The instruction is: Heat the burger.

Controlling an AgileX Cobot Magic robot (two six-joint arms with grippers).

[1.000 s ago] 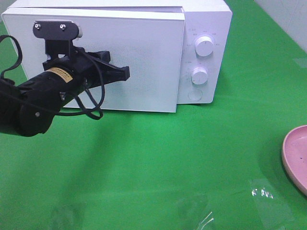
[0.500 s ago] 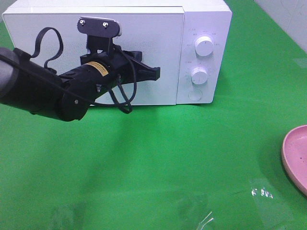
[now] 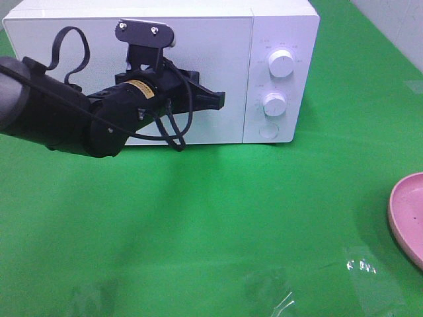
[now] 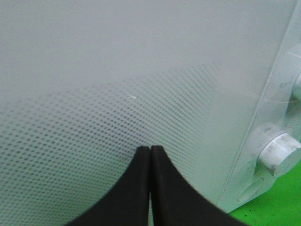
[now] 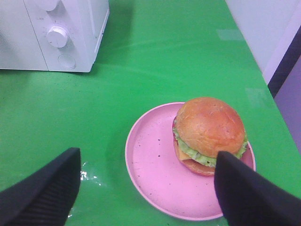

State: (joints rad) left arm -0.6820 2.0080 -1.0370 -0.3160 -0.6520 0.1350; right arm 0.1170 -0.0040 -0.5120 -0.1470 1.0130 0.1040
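A green cloth [image 3: 251,218] covered the whole work surface, with a shiny clear patch [image 3: 360,267] lying on it near the front right. Pale wall showed at the far right corner. A white microwave [image 3: 281,26] stood at the far side, its door [image 3: 218,39] flush with the body and two knobs [image 3: 281,64] stacked on its right-hand panel.

The left gripper [image 3: 215,100] had its jaws pressed together, tips meeting with nothing between them, right up against the dotted door front; whether they actually touched it could not be told. The right gripper [image 5: 146,188] stood wide apart, hovering high above the table without holding anything.

The burger [image 5: 209,134] sat on the far right part of the pink plate, well to the right of the microwave. In the high view only the plate's left rim showed at the right edge; the burger and the right arm were cut off there. The small print around the knobs was too fine to read.

A second earlier the door had stood ajar, and the left gripper had been further left; since then the door had been shut and the gripper had moved right along it.
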